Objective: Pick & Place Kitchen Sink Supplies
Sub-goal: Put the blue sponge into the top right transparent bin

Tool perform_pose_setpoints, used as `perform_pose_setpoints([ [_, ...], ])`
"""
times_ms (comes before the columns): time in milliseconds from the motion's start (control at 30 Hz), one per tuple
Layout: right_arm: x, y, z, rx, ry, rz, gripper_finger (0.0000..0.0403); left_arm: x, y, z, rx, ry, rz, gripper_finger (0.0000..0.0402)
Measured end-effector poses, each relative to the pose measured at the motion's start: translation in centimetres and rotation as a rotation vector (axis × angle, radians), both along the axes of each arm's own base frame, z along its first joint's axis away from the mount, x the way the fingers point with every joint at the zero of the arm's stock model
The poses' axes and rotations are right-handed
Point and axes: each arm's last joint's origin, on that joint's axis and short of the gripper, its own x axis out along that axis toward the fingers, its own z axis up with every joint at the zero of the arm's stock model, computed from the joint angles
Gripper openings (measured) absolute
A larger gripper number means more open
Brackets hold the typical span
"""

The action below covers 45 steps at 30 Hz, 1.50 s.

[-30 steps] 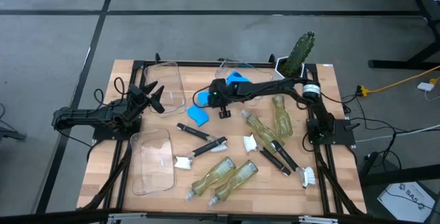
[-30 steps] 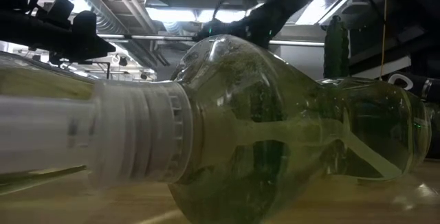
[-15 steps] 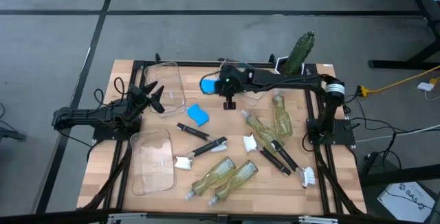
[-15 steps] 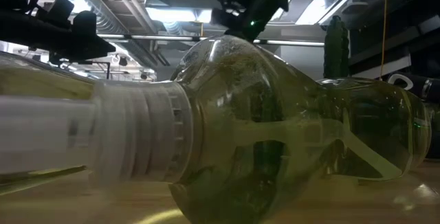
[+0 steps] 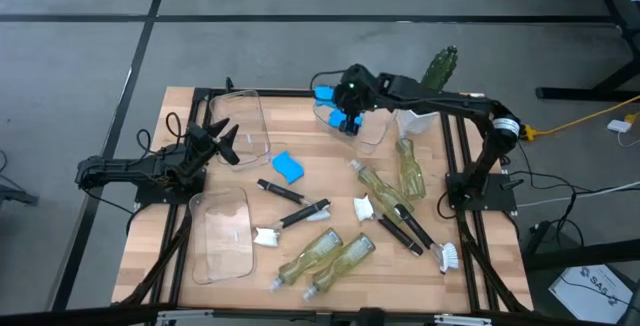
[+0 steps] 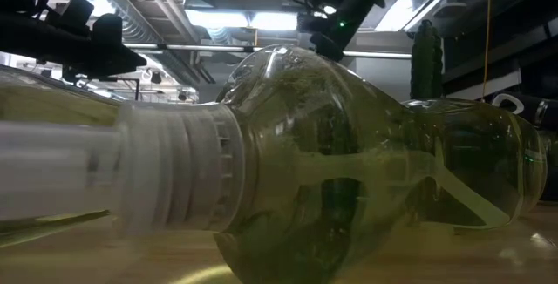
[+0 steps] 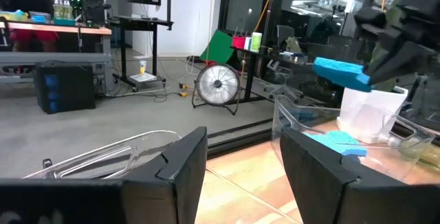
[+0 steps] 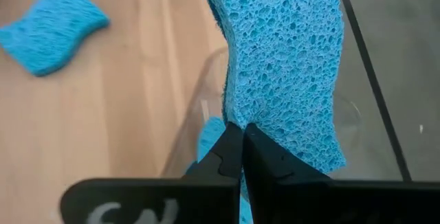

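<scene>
My right gripper (image 5: 336, 102) hangs high over a clear bin (image 5: 368, 136) at the table's far middle, shut on a blue sponge (image 5: 323, 94). A second sponge (image 8: 209, 141) lies in that bin, and a third (image 5: 288, 166) rests flat on the wood. Several soap bottles (image 5: 322, 253) and black-handled brushes (image 5: 403, 228) lie on their sides on the table's near right. My left gripper (image 7: 240, 162) waits open and level at the left edge, empty. My right gripper pinches the sponge's near end (image 8: 256, 117) between its two shut fingers (image 8: 227, 157). The fingers slant down from the table's right side. The sponge (image 7: 342, 71) sticks out past the fingertips, lifted clear above the bin.
Two more clear bins (image 5: 245, 126) (image 5: 222, 234) lie on the left half. A green cactus in a white pot (image 5: 432, 78) stands at the far right corner. A soap bottle (image 6: 349, 179) on its side fills the low view.
My right gripper has risen and swung toward the table's far edge and right, rolling somewhat, with the sponge staying in its shut fingers. The sponge went from low over the table's middle to above the far clear bin.
</scene>
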Motion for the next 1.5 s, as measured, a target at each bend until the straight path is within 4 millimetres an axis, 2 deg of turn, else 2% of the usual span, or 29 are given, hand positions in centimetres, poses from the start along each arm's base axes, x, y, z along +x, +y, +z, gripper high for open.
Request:
perform_pose_setpoints([
  [100, -0.3, -0.9, -0.4, 0.006, -0.019, -0.029, 0.0007, 0.0, 0.0, 0.0, 0.000, 0.000, 0.000, 0.0180],
  [267, -1.1, -1.8, -3.0, 0.041, -0.004, -0.088, 0.0007, 0.0, 0.0, 0.0, 0.000, 0.000, 0.000, 0.0180],
  [600, -2.6, -1.6, -7.9, 0.081, 0.072, -0.169, 0.0007, 0.0, 0.0, 0.0, 0.000, 0.000, 0.000, 0.0180],
  [733, -2.9, -1.4, -9.0, 0.099, 0.077, -0.158, 0.0007, 0.0, 0.0, 0.0, 0.000, 0.000, 0.000, 0.0180],
  [900, -2.8, -1.4, -9.3, 0.117, 0.047, -0.134, 0.0013, 0.0, 0.0, 0.0, 0.000, 0.000, 0.000, 0.0180],
  [1033, -2.7, -1.4, -9.3, 0.113, 0.032, -0.131, 0.0042, 0.0, 0.0, 0.0, 0.000, 0.000, 0.000, 0.0180],
  [1333, -2.7, -1.4, -9.3, 0.117, 0.033, -0.137, 0.0166, 0.0, 0.0, 0.0, 0.000, 0.000, 0.000, 0.0180],
  [1500, -1.9, -1.2, -7.7, 0.116, -0.003, -0.142, 0.0204, 0.0, 0.0, 0.0, 0.000, 0.000, 0.000, 0.0180],
])
